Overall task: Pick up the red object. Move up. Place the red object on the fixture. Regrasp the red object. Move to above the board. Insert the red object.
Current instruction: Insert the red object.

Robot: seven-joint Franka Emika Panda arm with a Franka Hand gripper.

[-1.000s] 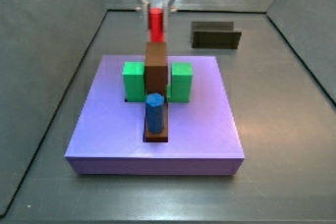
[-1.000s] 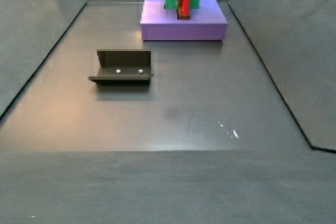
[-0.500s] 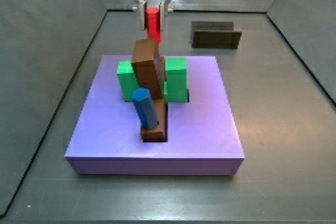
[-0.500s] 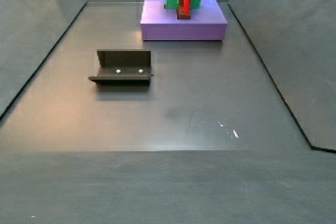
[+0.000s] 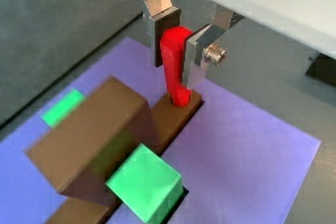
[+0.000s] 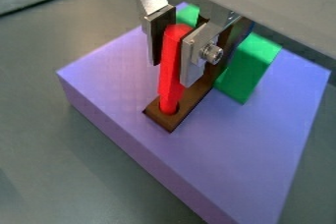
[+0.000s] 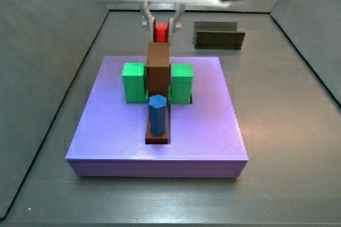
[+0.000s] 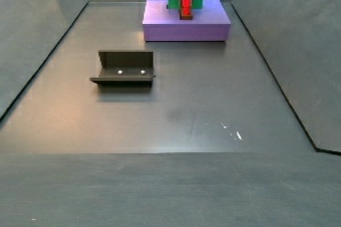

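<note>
Gripper [image 6: 180, 43] vertical over board [image 6: 118, 90], jaws clamping upright red object [image 6: 171, 66].

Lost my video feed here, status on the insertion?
Gripper over the board, shut on the red object. Its lower end sits in the brown bar's end slot. Nothing blocking; fixture empty.

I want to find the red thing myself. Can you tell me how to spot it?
Look at the big flat purple board on the grey floor. At one end of the long brown bar stands the small bright red peg, upright between the end effector fingers. The other peg is blue.
</note>
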